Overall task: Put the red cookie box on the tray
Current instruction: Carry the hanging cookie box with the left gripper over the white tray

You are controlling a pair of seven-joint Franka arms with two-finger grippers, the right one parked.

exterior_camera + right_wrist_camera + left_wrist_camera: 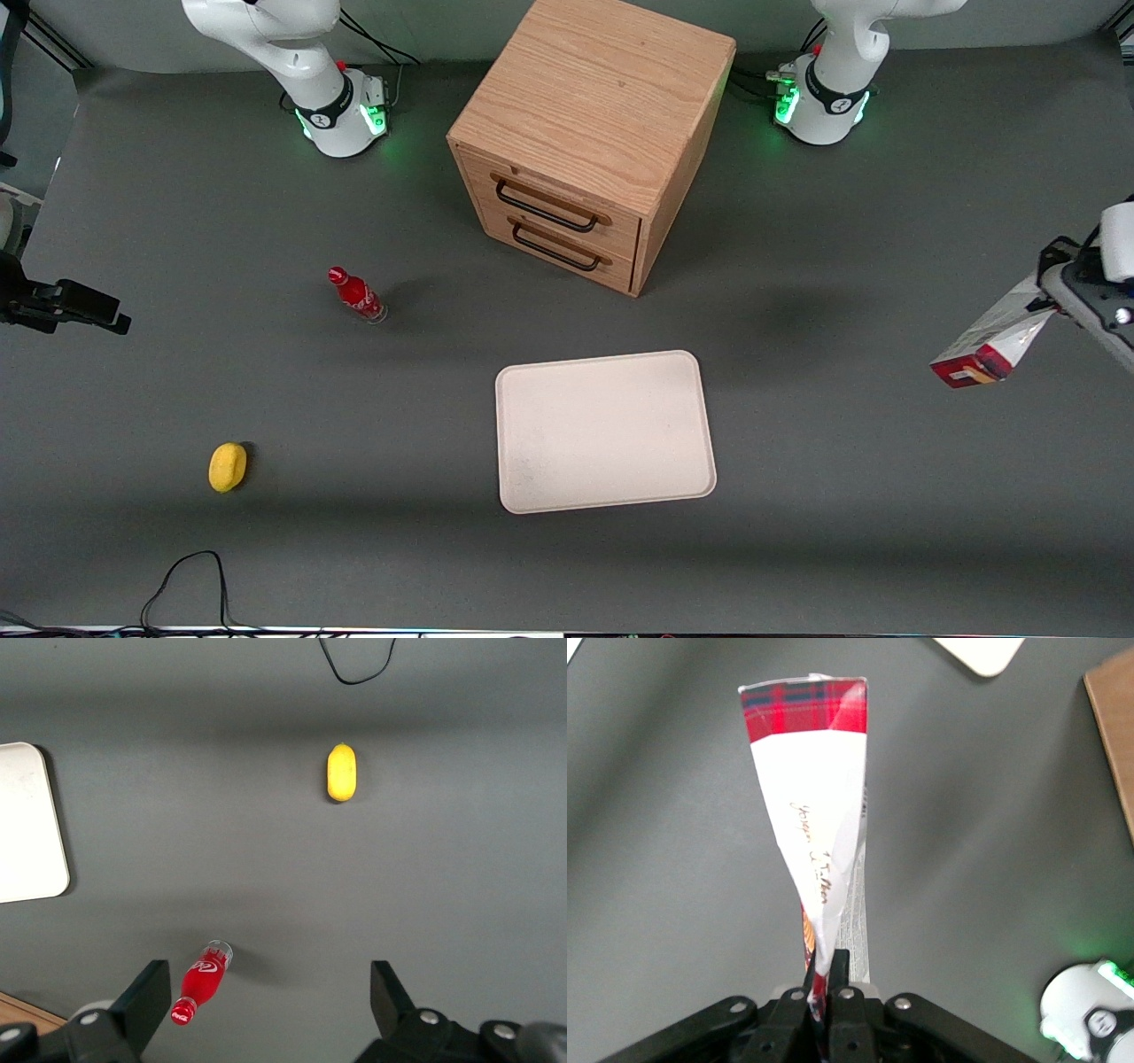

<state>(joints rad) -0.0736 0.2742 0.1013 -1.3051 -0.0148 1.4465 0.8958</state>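
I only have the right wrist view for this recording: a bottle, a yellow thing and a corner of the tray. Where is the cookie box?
Observer: The gripper holds the cookie box in the air toward the working arm's end of the table, clear of the tray.
Operator: Is the grip firm?
Observer: In the left wrist view the fingers pinch one end of the box; the rest sticks out past them.
Operator: Anything on the tray?
Observer: No, the front view shows it bare.
Operator: Other obstacles?
Observer: A wooden cabinet stands farther from the front camera than the tray, both drawers shut.
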